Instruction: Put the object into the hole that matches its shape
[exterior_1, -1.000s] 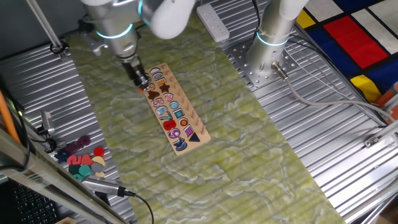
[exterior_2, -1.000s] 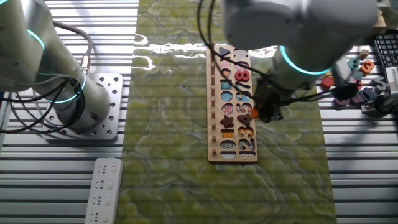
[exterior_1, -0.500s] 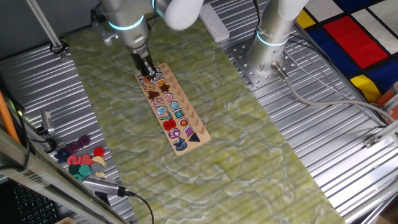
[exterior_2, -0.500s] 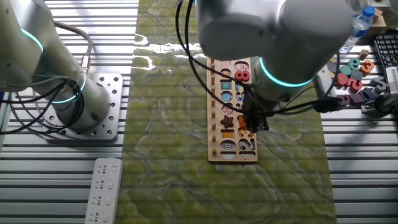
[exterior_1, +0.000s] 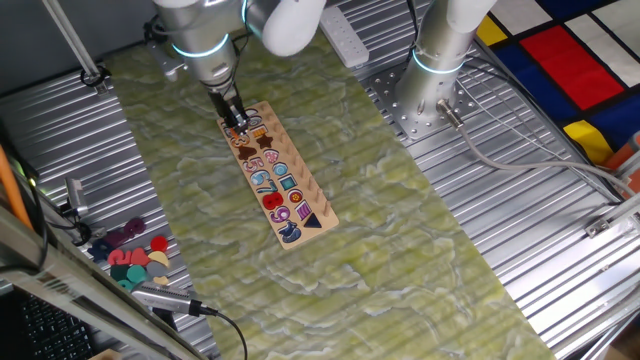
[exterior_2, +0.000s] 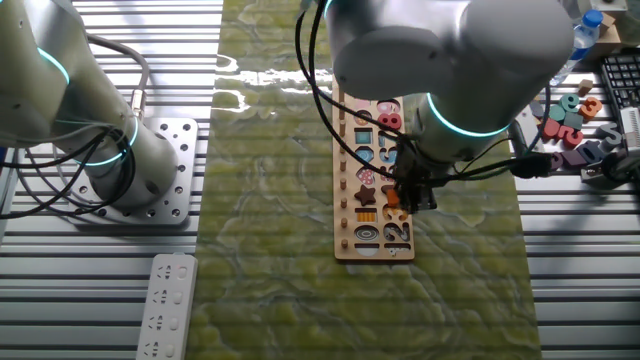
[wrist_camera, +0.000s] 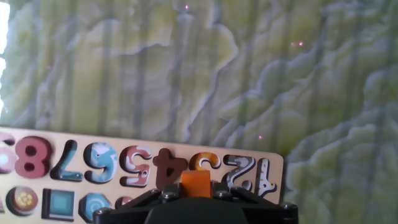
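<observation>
Gripper (wrist_camera: 196, 191) clenching the orange piece (wrist_camera: 196, 184), hovering low over the board (wrist_camera: 273, 167).

Holding the piece pinched between the fingers by its sides, flat face pointing down toward the board, presumably for pressing straight into a recess. Hanging over the board's low-number end, above the digit row near the 3 and 4, judging by the hand view. Sitting beside the shape row rather than over it in the other fixed view, gripper (exterior_2: 409, 194) hiding the matching hole (exterior_2: 367, 214) in part; exact recess hard to confirm. Needing, by judgement, a small sideways correction before lowering. Lying well apart from the board, spare coloured pieces (exterior_1: 135, 256).
</observation>
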